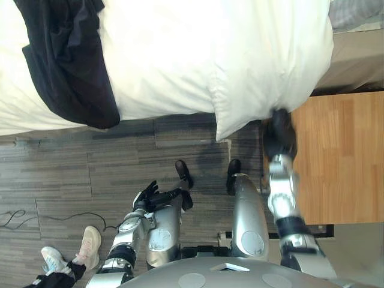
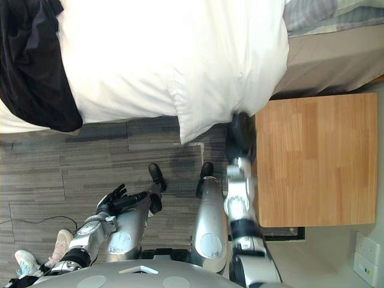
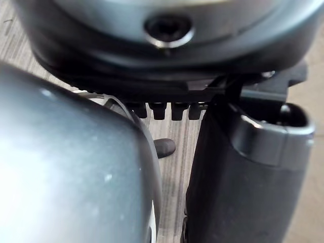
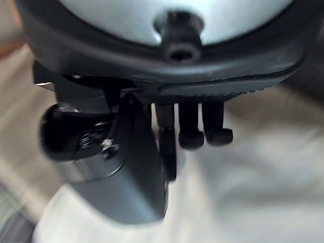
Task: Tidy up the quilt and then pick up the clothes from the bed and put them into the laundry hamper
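Note:
The white quilt [image 1: 198,54] covers the bed, and one corner droops over the near edge toward the floor. A black garment [image 1: 69,60] lies on the bed at the far left, partly hanging over the side. My right hand [image 1: 279,131] is raised to the quilt's edge beside the drooping corner. In the right wrist view its fingers [image 4: 192,134] are curled against the thumb on the white quilt [image 4: 263,192]. My left hand [image 1: 150,195] hangs low over the floor with its fingers spread and holds nothing.
A wooden nightstand [image 1: 339,156] stands right of my right arm, against the bed. A person's shoes [image 1: 90,245] are on the grey plank floor [image 1: 90,168] at the lower left. Striped bedding [image 1: 357,12] lies at the far right of the bed.

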